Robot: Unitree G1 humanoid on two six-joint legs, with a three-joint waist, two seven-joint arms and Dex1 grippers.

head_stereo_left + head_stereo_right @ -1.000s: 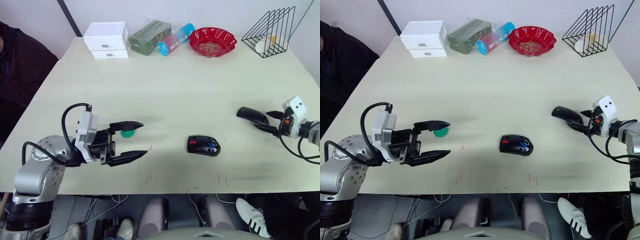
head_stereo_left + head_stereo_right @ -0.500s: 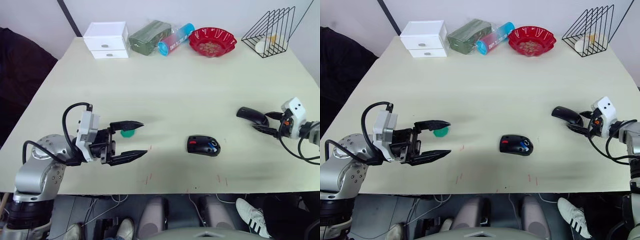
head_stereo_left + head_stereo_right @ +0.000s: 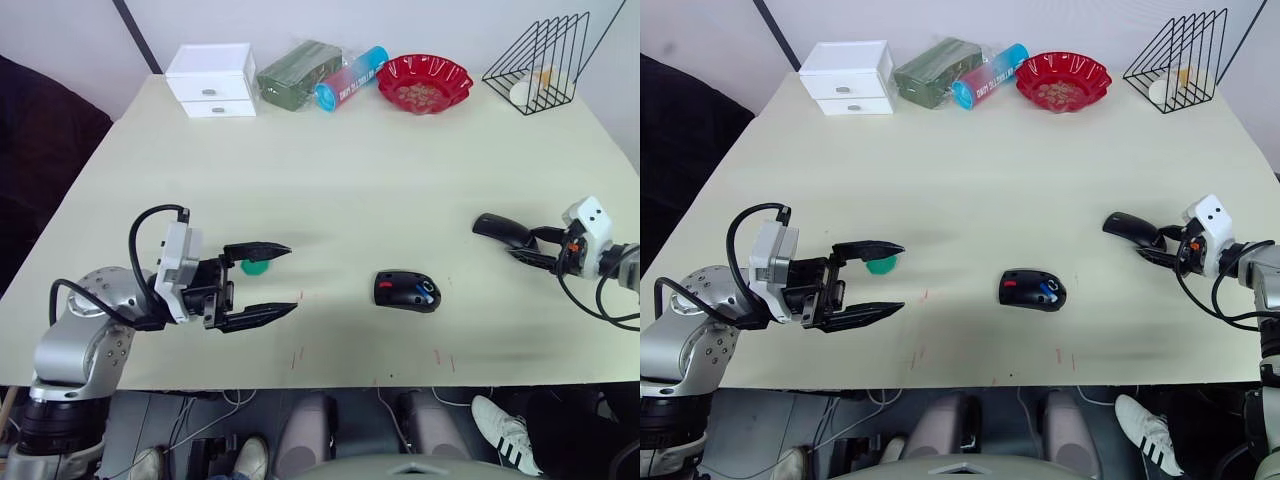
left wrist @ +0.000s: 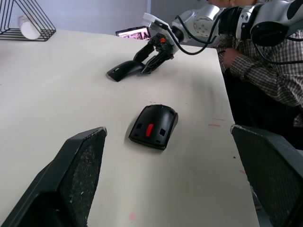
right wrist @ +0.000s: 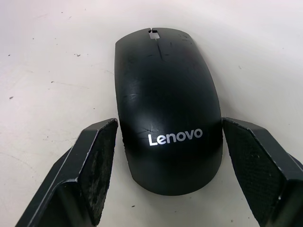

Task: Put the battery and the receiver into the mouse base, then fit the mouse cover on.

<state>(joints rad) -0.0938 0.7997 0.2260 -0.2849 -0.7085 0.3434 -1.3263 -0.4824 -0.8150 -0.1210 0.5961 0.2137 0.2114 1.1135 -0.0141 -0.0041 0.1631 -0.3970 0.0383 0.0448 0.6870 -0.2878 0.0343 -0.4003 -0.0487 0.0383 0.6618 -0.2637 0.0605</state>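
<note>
Black mouse base (image 3: pixel 406 291) lower centre, red patch and blue battery (image 3: pixel 427 293) showing inside, Lenovo mouse cover (image 3: pixel 503 229) flat at right

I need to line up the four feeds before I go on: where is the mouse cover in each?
Left eye view: mouse cover at the table's right side, just ahead of the right gripper.
Right eye view: same spot.
Left wrist view: far across the table, beyond the mouse base.
Right wrist view: centred between the closed fingers.
Shared landmark: the right gripper.
</note>
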